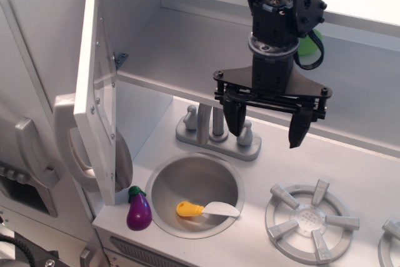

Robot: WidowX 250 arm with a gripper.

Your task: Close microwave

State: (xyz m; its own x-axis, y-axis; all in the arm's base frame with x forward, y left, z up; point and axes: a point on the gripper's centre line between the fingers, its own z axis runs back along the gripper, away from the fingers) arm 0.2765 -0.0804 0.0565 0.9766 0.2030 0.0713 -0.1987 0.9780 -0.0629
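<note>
The microwave [181, 45] is the light-grey boxy compartment at the upper left of the toy kitchen. Its door [97, 92], with a clear window, stands swung wide open toward me, nearly edge-on. Its long grey handle [67, 145] shows on the door's outer left side. My black gripper [266, 134] hangs open and empty to the right of the door, in front of the compartment's lower edge and above the faucet. It touches nothing. The two fingers point down.
A grey faucet [215, 130] stands under the gripper behind the round sink [164, 173], which holds a yellow-handled toy knife [201, 209]. A purple eggplant [139, 212] lies left of the sink. A burner [311, 220] is at right. A curved-handle panel [30, 148] is at far left.
</note>
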